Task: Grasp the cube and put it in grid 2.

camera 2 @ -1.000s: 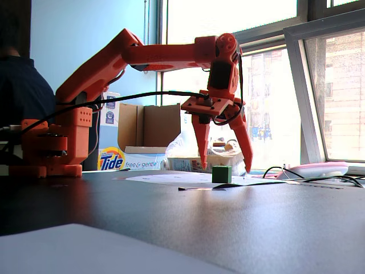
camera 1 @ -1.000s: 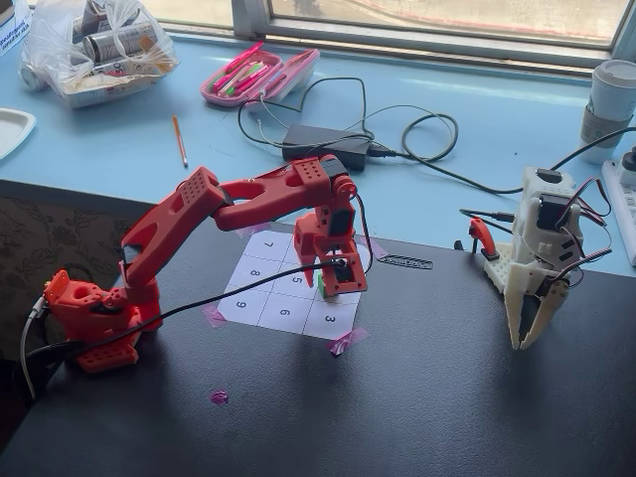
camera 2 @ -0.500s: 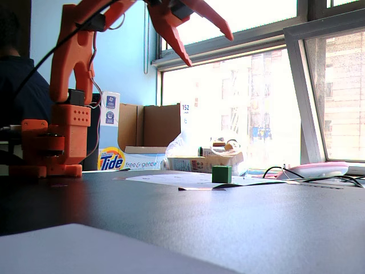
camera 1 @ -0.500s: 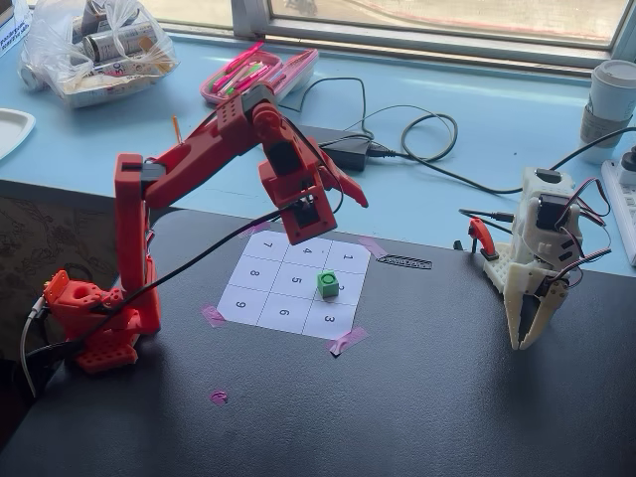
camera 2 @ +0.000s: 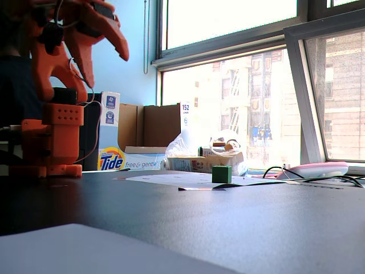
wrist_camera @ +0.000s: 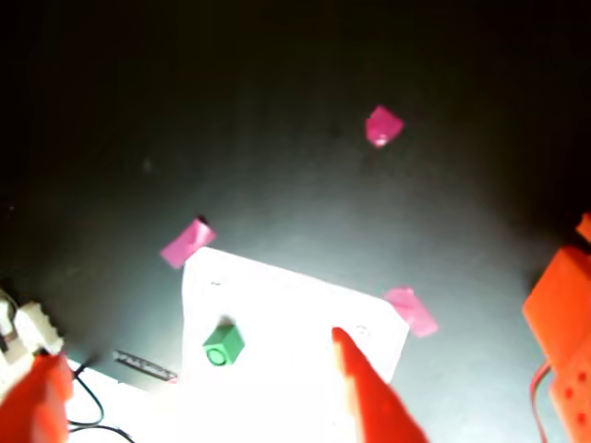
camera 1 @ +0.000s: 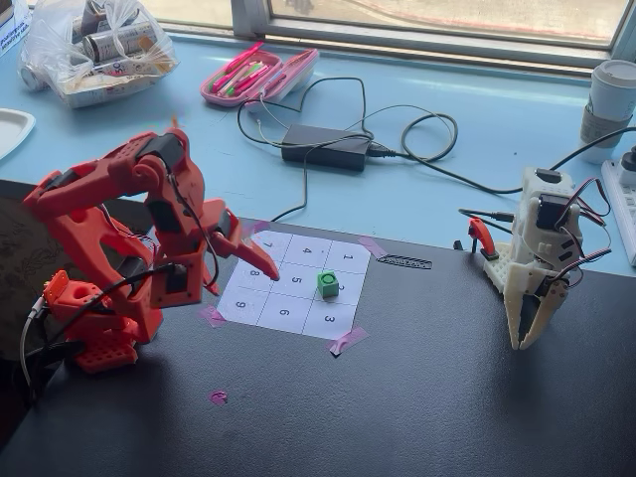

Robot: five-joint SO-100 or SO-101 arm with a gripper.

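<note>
The green cube (camera 1: 328, 284) with a dark ring on top stands on the numbered paper sheet (camera 1: 288, 298), on the cell printed 2 (camera 1: 344, 295). It also shows in the other fixed view (camera 2: 221, 174) and in the wrist view (wrist_camera: 223, 343). My red gripper (camera 1: 252, 250) hangs open and empty above the sheet's left side, over cells 7 and 8, apart from the cube. In the wrist view the gripper (wrist_camera: 191, 349) has its jaws spread wide with the cube below between them. The sheet (wrist_camera: 295, 314) is washed out white there and its digits are unreadable.
A white second arm (camera 1: 537, 263) stands at the right on the black table. Pink tape pieces (camera 1: 347, 341) hold the sheet's corners; one lies loose (camera 1: 219, 397). A power adapter (camera 1: 325, 146) with cables, a pink pencil case (camera 1: 258, 76) and a bag (camera 1: 94, 50) lie behind.
</note>
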